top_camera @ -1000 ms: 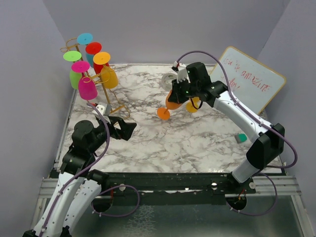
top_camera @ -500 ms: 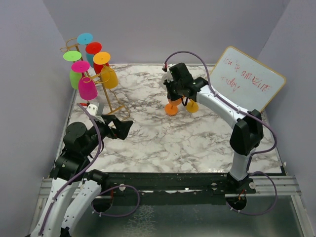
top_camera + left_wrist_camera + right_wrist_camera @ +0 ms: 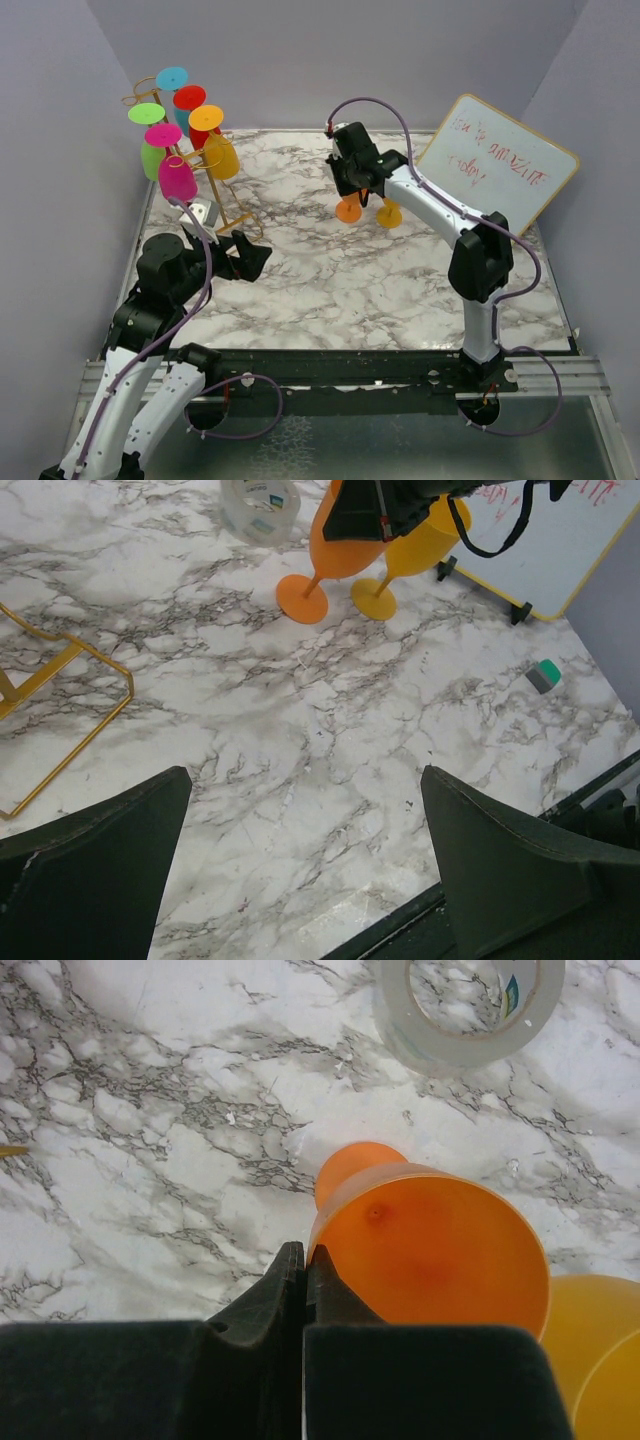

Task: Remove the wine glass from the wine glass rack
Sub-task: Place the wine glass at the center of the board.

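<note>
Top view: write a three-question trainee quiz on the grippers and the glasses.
1. True or false: the left gripper is shut.
2. Pick one: the glass whose rim the right gripper pinches is A green, B orange, C cyan.
3. Fill in: ____ glasses hang upside down on the rack.

Key: 1 false, its jaws stand wide open with nothing between them; 2 B; 3 five.
</note>
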Robot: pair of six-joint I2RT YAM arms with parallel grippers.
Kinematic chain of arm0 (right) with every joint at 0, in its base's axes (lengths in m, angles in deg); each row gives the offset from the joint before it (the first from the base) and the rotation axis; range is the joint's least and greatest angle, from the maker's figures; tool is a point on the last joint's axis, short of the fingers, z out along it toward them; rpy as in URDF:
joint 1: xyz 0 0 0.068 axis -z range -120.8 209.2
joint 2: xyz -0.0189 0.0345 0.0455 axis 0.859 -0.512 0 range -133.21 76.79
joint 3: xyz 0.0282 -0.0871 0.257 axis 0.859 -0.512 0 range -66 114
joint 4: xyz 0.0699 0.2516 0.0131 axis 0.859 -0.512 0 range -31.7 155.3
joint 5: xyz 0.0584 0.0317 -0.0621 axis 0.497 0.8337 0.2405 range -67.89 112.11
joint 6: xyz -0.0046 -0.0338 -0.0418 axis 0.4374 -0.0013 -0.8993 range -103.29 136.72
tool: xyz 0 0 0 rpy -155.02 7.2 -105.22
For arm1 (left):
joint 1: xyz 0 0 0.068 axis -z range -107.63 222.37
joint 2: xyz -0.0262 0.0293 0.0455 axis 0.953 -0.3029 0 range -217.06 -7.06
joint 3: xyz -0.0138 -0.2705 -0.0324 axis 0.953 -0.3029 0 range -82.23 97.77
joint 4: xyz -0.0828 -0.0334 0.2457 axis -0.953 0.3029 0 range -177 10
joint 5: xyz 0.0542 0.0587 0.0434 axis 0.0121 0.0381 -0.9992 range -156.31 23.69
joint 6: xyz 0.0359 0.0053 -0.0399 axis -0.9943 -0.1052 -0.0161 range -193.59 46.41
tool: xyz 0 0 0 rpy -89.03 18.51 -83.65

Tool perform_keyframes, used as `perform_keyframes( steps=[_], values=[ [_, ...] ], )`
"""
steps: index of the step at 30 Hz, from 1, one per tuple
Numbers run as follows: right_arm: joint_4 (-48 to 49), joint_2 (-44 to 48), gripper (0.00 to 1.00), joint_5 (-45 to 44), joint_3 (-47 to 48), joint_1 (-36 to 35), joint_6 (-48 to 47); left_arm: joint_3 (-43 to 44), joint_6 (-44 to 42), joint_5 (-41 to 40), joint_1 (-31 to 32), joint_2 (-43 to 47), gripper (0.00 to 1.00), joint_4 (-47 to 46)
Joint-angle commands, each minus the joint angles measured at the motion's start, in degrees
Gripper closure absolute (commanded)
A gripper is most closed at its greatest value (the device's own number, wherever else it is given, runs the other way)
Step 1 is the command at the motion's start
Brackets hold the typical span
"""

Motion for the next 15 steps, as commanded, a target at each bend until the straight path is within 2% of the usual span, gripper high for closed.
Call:
perform_keyframes(
  steps=[1, 9, 15],
  values=[
    [-1.8, -2.1, 0.99, -2.7, 1.6, -0.3, 1.9, 1.2, 1.8, -6.7, 0.1, 1.1, 0.01, 1.9],
    [-5.6, -3.8, 0.99, -8.4, 4.4, -0.3, 0.9, -0.8, 7.9, -18.8, 0.1, 2.1, 0.01, 3.6],
    [-6.7, -4.9, 0.99, -4.9, 5.5, -0.3, 0.0, -2.1, 7.8, -18.4, 0.1, 1.7, 0.01, 2.8]
  ],
)
